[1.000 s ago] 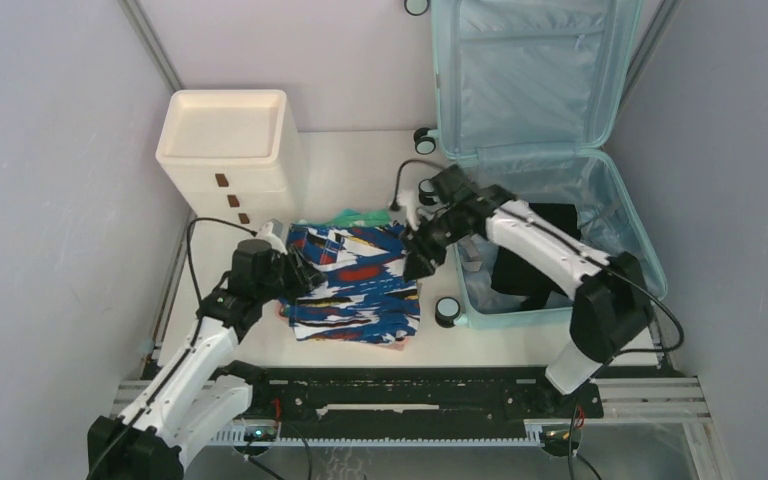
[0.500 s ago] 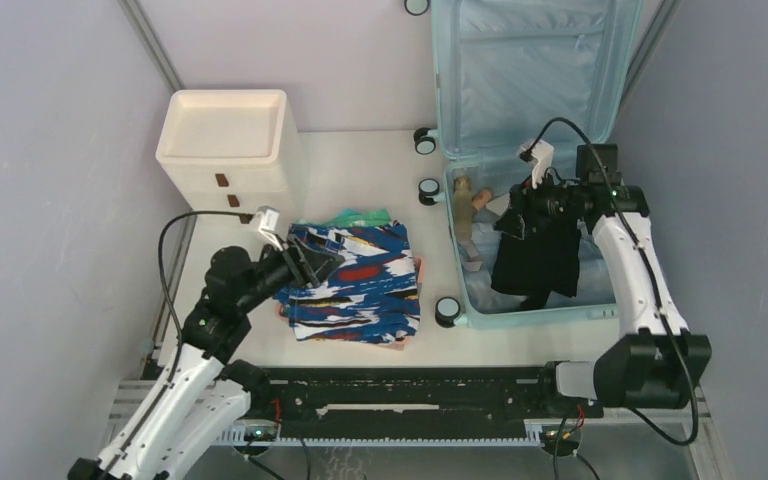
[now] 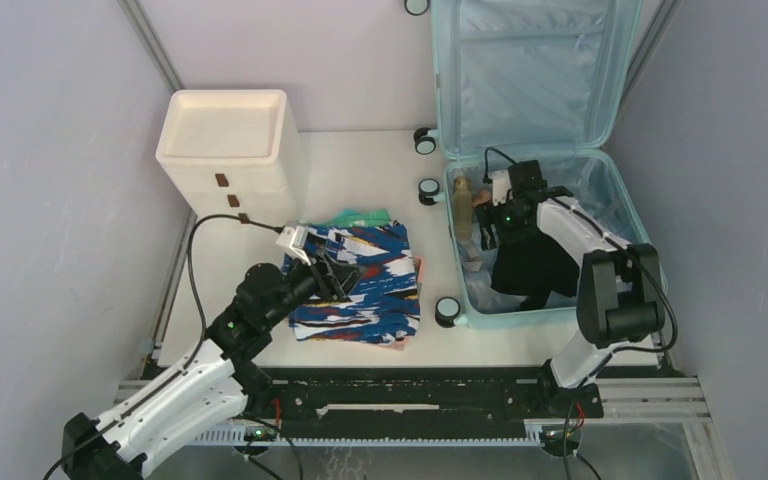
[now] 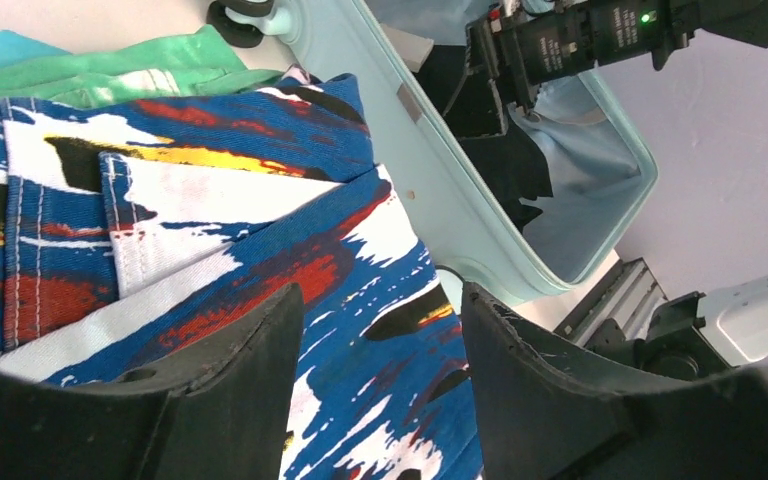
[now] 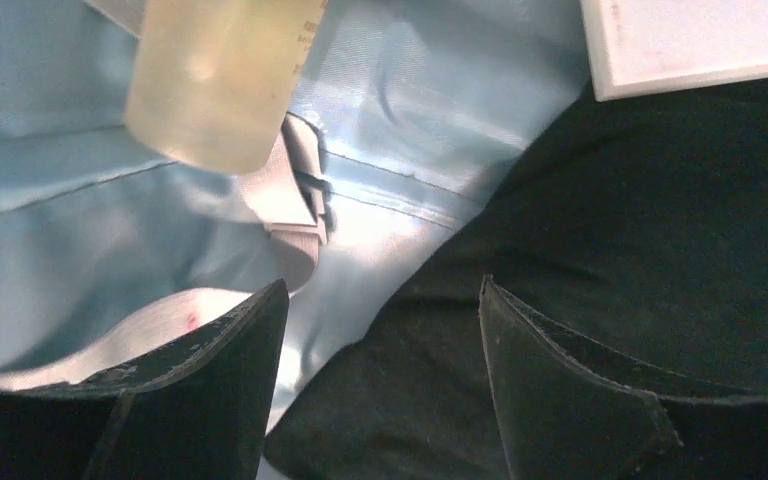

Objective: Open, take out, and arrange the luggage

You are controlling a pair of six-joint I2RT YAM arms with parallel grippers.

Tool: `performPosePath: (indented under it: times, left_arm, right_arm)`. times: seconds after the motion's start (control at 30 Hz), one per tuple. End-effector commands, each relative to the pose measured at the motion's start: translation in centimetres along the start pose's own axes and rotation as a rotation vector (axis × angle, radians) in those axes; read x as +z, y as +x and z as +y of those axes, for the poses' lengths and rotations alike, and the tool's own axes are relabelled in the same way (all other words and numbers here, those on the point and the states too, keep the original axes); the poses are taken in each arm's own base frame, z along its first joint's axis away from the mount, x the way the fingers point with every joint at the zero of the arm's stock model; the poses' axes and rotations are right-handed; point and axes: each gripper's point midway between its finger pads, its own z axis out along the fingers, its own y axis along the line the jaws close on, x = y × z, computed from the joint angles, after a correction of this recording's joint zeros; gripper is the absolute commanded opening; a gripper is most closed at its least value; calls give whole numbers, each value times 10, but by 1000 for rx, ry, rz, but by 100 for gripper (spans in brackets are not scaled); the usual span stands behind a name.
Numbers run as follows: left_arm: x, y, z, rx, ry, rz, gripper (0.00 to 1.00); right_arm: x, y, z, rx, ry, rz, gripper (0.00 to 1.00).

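- Luggage [image 3: 520, 316] lies open on the right side of the table, lid upright at the back, same spot as a second ago.
- Right gripper [image 3: 488, 230] was outside the case a second ago, at the right edge of the patterned garment [image 3: 385, 300]. It has since swung over the rim and now sits low inside the base.
- Right jaws are spread with nothing between them [image 5: 380, 290]. They hang over the left edge of the black garment [image 5: 610, 250] and the blue lining, with a pale bottle [image 5: 215, 80] just beyond.
- Left gripper [image 3: 345, 278] has moved from the patterned garment's left edge to over its middle.
- Left jaws are also apart and empty [image 4: 382, 300], with the garment below them.
- Patterned garment has not shifted and lies on top of a green one [image 3: 360, 216].
- Cabinet [image 3: 230, 150] is unchanged.
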Motion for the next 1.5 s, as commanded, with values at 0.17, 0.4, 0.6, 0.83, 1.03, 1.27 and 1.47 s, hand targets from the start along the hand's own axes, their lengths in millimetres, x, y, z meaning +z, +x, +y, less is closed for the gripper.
performPosePath:
  times: [0.17,0.4,0.6,0.83,1.03,1.27,1.47]
  left_arm:
    - [-3,-10,-1,-25,31,-107,64]
    - [-2,-7,-2,-46,39,-96,64]
    - [0,-6,-5,-64,47,-86,63]
    - [3,-5,-10,-91,69,-75,63]
    - [7,-8,-23,-105,122,-64,63]
    - [12,-10,-38,-105,180,-56,63]
    - [17,-8,-45,-104,199,-41,63]
  right_arm:
    - [21,2,-34,34,233,25,77]
    - [19,13,-44,20,280,42,76]
    - [26,26,-43,32,245,91,71]
    - [19,24,-42,57,175,64,24]
    - [-16,-13,-21,31,81,-127,10]
    - [-59,-45,16,34,-114,-337,1]
    - [-49,-41,25,33,-168,-308,2]
